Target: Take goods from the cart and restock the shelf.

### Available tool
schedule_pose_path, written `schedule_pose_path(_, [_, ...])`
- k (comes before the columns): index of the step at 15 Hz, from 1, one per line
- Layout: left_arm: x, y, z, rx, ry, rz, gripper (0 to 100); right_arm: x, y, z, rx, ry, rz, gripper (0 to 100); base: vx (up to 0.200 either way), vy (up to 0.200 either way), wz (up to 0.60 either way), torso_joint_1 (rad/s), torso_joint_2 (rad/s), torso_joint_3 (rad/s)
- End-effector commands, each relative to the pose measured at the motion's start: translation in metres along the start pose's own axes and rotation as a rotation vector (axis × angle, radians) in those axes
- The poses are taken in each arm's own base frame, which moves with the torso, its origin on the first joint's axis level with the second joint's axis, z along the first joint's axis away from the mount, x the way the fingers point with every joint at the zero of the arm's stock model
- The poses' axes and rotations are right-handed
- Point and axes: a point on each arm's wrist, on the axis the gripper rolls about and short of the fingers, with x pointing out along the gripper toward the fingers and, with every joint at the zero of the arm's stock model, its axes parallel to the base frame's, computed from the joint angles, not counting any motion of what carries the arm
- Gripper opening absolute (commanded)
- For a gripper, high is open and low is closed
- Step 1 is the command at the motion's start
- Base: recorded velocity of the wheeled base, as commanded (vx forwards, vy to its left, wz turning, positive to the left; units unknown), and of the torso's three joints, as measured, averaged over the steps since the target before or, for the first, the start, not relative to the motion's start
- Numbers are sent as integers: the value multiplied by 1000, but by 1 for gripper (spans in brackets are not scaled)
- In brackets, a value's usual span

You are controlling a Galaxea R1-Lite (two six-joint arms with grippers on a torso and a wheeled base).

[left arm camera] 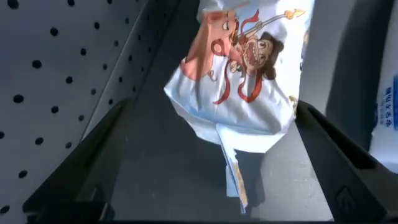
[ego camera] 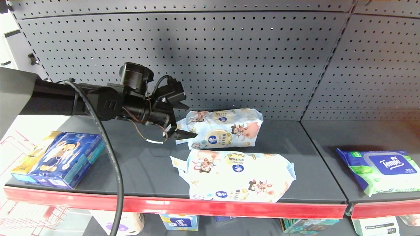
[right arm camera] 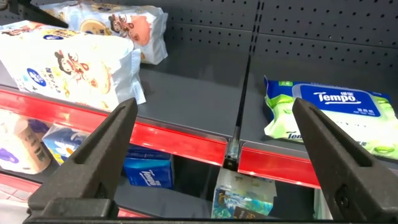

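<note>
Head view: left gripper (ego camera: 190,120) sits at the end of the rear tissue pack (ego camera: 226,129), which lies on the shelf (ego camera: 147,164) behind a second pack (ego camera: 236,177). Left wrist view: fingers (left arm camera: 81,165) spread wide, the pack's crimped end between them, not pinched. Right wrist view: right gripper (right arm camera: 214,124) out front of the shelf, fingers spread, empty. Looks like the drop-off step, so next up is backing straight out without snagging that crimp

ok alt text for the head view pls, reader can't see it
The left gripper, open, sits at the end of a cartoon-printed soft pack at the back of a grey shelf. A second such pack lies in front, a blue box at the left, a wipes pack far right.
</note>
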Motion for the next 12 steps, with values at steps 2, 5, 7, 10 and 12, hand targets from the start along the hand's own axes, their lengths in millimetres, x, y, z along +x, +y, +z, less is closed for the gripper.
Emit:
schedule_pose_path(2, [1, 6, -8, -13, 19, 20, 100, 1, 0, -1, 3, 7, 1, 100, 0, 0, 0, 0, 0, 0])
schedule_pose_path(5, [-1, 10, -9, -14, 23, 36, 100, 1, 0, -3, 5, 11, 1, 100, 0, 0, 0, 0, 0, 0])
schedule_pose_path(7, [1, 15, -8, -9, 20, 51, 100, 1, 0, -4, 7, 15, -1, 100, 0, 0, 0, 0, 0, 0])
schedule_pose_path(10, [0, 11, -9, -29, 20, 36, 100, 1, 0, -5, 9, 19, 0, 100, 0, 0, 0, 0, 0, 0])
schedule_pose_path(12, [-19, -3, -2, -76, 10, 18, 100, 1, -1, -7, 11, 25, -2, 100, 0, 0, 0, 0, 0, 0])
